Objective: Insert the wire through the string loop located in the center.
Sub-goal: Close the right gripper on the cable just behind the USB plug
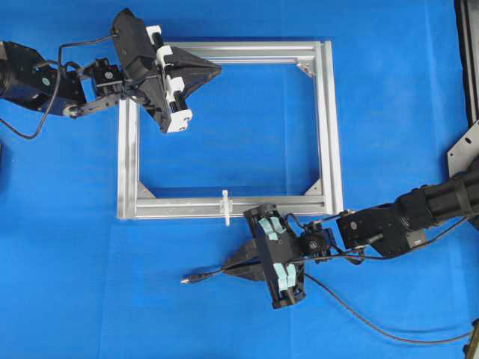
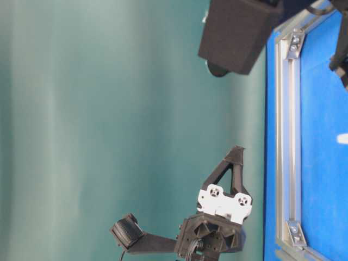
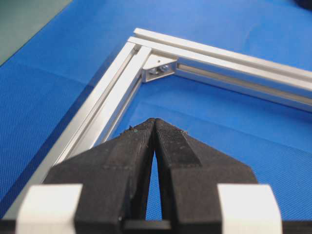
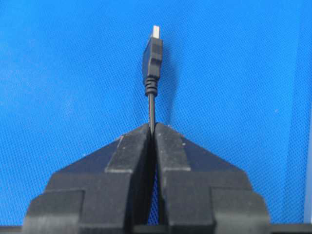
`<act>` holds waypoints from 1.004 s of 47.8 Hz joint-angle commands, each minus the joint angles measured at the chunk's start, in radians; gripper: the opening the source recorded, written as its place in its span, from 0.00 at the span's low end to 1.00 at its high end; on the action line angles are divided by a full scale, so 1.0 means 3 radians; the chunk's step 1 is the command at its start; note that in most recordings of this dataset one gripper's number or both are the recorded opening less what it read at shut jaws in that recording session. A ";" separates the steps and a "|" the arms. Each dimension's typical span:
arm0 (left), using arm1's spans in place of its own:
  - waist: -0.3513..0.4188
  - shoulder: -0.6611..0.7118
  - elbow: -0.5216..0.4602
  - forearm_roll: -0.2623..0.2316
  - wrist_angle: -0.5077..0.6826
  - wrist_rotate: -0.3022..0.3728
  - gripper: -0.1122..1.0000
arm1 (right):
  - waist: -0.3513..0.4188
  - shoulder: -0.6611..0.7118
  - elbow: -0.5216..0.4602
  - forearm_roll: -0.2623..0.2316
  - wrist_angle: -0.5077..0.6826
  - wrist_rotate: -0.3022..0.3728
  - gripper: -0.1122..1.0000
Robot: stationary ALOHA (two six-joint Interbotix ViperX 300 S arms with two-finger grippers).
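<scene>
Here the left hand (image 1: pixel 213 71), fingers together and empty, hovers over the frame's (image 1: pixel 329 127) far-left corner, out of the way. The string loop (image 1: pixel 225 206) stands mid-way on the frame's near rail. Just beyond, toward the desk's (image 1: pixel 75 284) near edge, the right hand (image 1: pixel 230 269) clamps the wire (image 1: pixel 206 277) behind its plug, leaving the tip free for threading.

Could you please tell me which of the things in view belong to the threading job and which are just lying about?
Belonging to the job:
- wire, pinched in the shut right claw
- string loop, on the frame's near rail

Just there:
- aluminium frame, carrying the loop
- left claw, shut and empty above the frame's corner
- blue cloth
</scene>
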 commanded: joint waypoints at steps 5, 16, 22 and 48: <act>0.0010 -0.0097 -0.0031 0.0005 -0.0020 0.0000 0.10 | 0.0010 -0.0041 -0.0051 0.0005 -0.0020 0.0000 0.07; 0.0010 -0.0097 -0.0031 0.0005 -0.0020 0.0000 0.10 | 0.0015 -0.0097 -0.0061 0.0005 0.0020 0.0005 0.07; 0.0010 -0.0097 -0.0031 0.0005 -0.0020 0.0000 0.10 | 0.0015 -0.0179 -0.0056 0.0010 0.0118 0.0005 0.07; 0.0005 -0.0097 -0.0041 0.0010 -0.0020 -0.0005 0.10 | 0.0015 -0.0910 -0.0056 0.0005 0.0823 -0.0010 0.07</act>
